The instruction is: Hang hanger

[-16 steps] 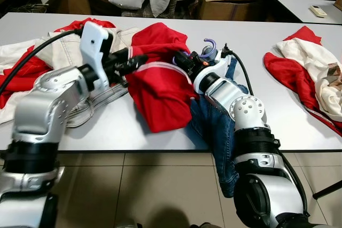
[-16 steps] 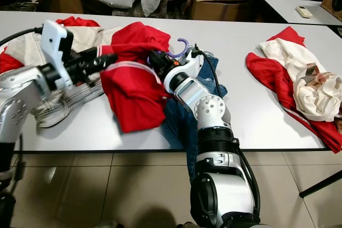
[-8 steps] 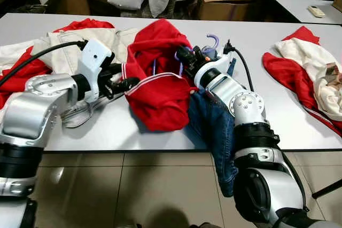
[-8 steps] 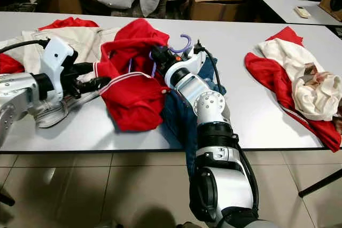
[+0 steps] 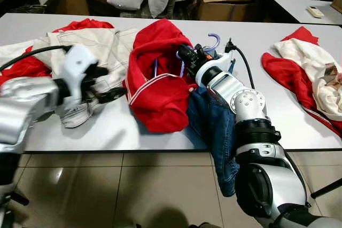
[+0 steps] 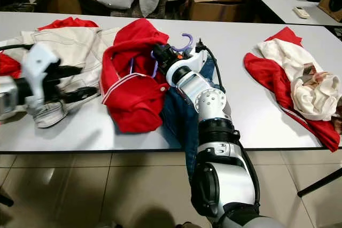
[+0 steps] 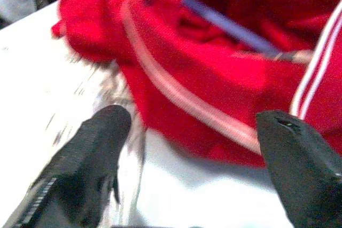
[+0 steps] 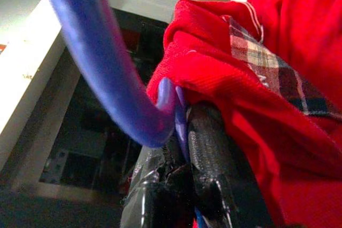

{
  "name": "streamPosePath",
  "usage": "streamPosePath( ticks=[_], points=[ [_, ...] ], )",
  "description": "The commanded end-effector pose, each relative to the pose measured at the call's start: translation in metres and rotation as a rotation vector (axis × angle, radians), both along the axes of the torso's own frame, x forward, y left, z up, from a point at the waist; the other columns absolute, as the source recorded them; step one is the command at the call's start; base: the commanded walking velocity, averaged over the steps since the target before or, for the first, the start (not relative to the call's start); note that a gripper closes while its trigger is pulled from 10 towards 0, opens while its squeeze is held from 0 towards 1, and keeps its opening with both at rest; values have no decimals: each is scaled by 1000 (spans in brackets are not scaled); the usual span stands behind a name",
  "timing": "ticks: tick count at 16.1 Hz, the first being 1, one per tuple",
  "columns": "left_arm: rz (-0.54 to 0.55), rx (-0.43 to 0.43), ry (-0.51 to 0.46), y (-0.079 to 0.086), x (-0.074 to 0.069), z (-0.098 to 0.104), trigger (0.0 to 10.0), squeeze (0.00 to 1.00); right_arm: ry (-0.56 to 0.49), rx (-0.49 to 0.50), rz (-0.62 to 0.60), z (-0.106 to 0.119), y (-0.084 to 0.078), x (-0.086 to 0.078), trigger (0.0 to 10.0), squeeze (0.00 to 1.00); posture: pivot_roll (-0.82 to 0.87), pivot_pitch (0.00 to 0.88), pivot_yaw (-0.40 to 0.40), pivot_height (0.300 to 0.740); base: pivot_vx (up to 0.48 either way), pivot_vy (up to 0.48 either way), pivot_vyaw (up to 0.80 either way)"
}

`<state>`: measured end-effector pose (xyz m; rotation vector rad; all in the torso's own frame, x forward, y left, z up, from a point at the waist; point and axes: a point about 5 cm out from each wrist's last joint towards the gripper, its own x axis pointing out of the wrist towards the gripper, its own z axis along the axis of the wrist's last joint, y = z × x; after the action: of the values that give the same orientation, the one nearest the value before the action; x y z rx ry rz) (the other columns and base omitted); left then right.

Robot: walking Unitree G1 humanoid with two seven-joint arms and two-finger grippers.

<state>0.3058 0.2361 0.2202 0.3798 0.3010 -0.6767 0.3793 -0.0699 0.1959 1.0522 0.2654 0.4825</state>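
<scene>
At twelve o'clock on the white table (image 5: 278,111), the right gripper (image 5: 188,56) pinches the purple hanger (image 5: 212,40) at its neck, hook up, bar running inside the red shirt (image 5: 160,86) toward nine o'clock, where the left gripper (image 5: 109,83) hangs spread wide, empty.

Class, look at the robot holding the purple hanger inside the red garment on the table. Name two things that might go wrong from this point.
1. The right pincer grips the purple hanger but not the red garment fabric, so the cloth may bunch or slide off when lifted.
2. The left pincer is open beside the garment's hem, not holding it; unsupported, the garment could drag the blue jeans, which already hang over the table edge.
</scene>
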Motion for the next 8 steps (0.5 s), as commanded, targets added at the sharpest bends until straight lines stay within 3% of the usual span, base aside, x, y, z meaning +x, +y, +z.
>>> streamPosePath(
  ticks=[1,3,4,8],
  points=[
    [31,13,-12,9,-3,1,10000,1000,-59,-2,4,14,0,3,10000,0,100,0,-61,740,0,0,0],
    [80,-1,-16,17,-7,-4,10000,1000,-122,-2,41,25,3,2,10000,0,104,0,-69,740,0,0,800],
    [97,-36,-18,15,-16,-15,10000,1000,-195,8,86,41,5,-1,10000,0,104,0,-77,740,0,0,800],
    [34,-171,73,-22,-52,-57,10000,1000,-353,50,161,88,-9,-15,10000,0,97,0,-125,740,0,0,800]
  ],
)
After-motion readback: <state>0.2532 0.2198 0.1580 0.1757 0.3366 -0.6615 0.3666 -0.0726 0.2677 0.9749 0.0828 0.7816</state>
